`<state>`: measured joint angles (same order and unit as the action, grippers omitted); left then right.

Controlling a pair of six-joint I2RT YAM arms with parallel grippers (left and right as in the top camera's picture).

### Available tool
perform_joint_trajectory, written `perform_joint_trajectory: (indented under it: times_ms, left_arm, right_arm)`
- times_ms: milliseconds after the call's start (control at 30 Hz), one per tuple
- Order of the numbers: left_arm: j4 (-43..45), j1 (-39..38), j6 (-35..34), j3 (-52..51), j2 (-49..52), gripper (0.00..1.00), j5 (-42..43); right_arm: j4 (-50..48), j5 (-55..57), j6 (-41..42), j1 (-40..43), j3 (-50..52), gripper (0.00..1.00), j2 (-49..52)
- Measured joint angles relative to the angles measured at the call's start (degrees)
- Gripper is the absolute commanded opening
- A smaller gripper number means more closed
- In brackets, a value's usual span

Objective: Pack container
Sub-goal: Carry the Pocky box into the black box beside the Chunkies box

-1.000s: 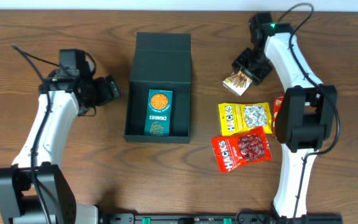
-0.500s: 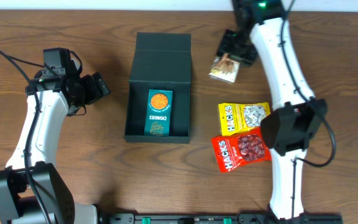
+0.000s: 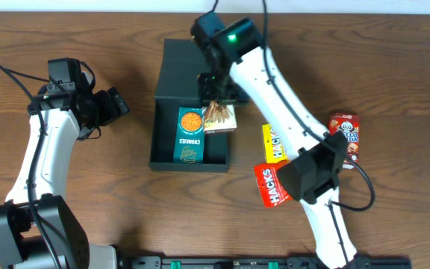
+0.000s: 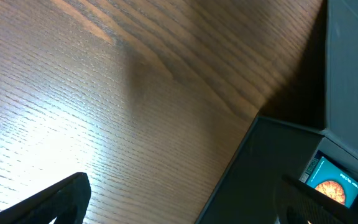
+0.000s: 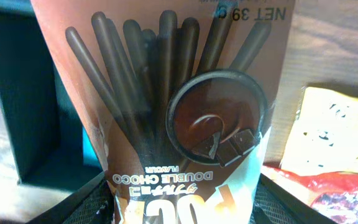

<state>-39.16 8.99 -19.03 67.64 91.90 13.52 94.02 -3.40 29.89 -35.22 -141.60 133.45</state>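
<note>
The brown wooden surface [image 3: 66, 224] is carrying the container [image 3: 163, 131], its long axis running away from me. My right tool [image 3: 216, 96] is hanging over the container's right edge beside the teal snack pack [image 3: 190, 134], while my left tool [image 3: 116, 104] is waiting well apart to the left. From my left wrist, that tool is gaping wide and holding nothing, with the container's corner [image 4: 272, 155] lying ahead and to the right. From my right wrist, the tool is clamping the Pocky box [image 5: 166, 106] by its lower end, and the container's dark interior [image 5: 23, 93] is showing behind it to the left, so I am judging the free slot to lie just leftward and below.
</note>
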Motion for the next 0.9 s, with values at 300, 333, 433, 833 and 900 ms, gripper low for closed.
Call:
perform_joint_trajectory:
  times_ms: [300, 333, 433, 833, 900]
  left_arm:
    - [0.0, 0.0, 0.0, 0.0, 0.0, 0.95, 0.0]
    - [0.0, 0.0, 0.0, 0.0, 0.0, 0.96, 0.0]
    - [0.0, 0.0, 0.0, 0.0, 0.0, 0.96, 0.0]
    - [0.0, 0.0, 0.0, 0.0, 0.0, 0.95, 0.0]
    - [0.0, 0.0, 0.0, 0.0, 0.0, 0.95, 0.0]
  right_arm:
    - [-0.7, 0.0, 0.9, -2.0, 4.1, 0.63, 0.0]
    - [-0.8, 0.0, 1.1, -2.1, 4.9, 0.63, 0.0]
    - [-1.7, 0.0, 1.6, -2.3, 7.6, 0.62, 0.0]
    - [-4.1, 0.4, 2.8, -4.1, 9.8, 0.46, 0.0]
    - [-4.3, 0.5, 2.5, -4.1, 9.7, 0.29, 0.0]
